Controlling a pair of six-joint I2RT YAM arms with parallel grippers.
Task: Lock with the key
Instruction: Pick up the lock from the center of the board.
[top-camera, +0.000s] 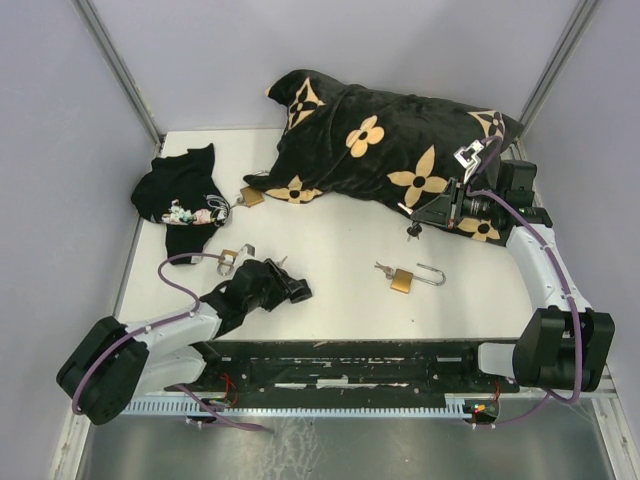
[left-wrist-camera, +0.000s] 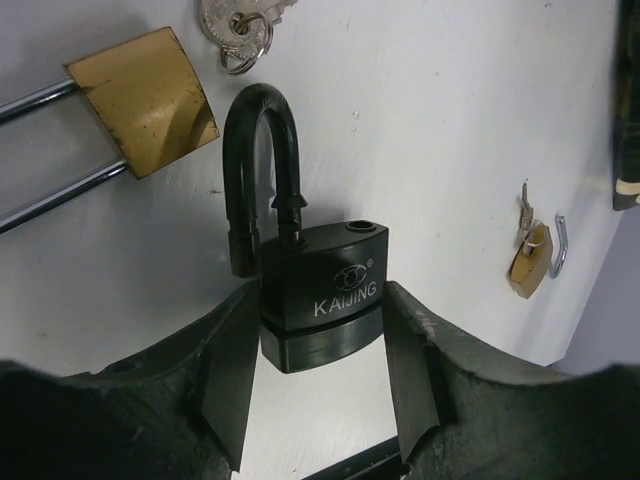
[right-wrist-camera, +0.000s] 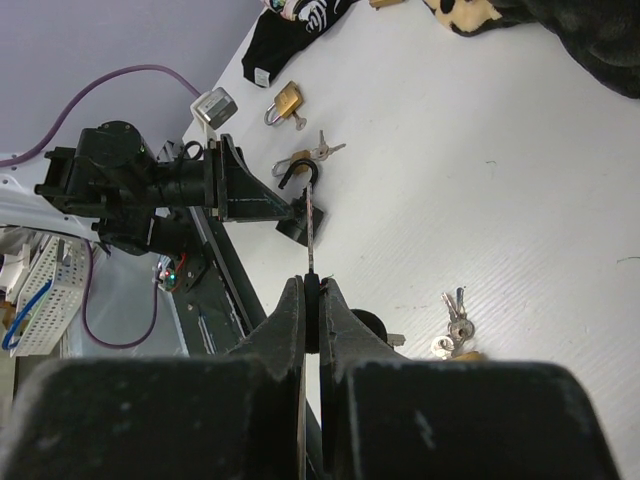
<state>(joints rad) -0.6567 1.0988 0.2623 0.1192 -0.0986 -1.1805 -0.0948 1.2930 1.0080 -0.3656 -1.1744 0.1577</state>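
Black padlock (left-wrist-camera: 315, 270) is a chunky matte block stamped KAIJING. Its curved shackle is popped, with one leg out of its hole. It sits on the smooth white table (top-camera: 340, 310) right between the left gripper (left-wrist-camera: 322, 295) fingers. They hug both sides, but honestly I can't tell if they're squeezing or loose.

The left arm lies low and nearly flat along the table. The right arm is bent at the elbow with its wrist turned inward beside the plush black cushion (top-camera: 390, 140) with tan flowers. The right gripper (right-wrist-camera: 311, 290) is clenched on a thin metal key (right-wrist-camera: 312, 235), blade sticking out.

Count: five padlocks, the black one plus four brass ones (top-camera: 401, 281) (top-camera: 229, 258) (top-camera: 251, 197).
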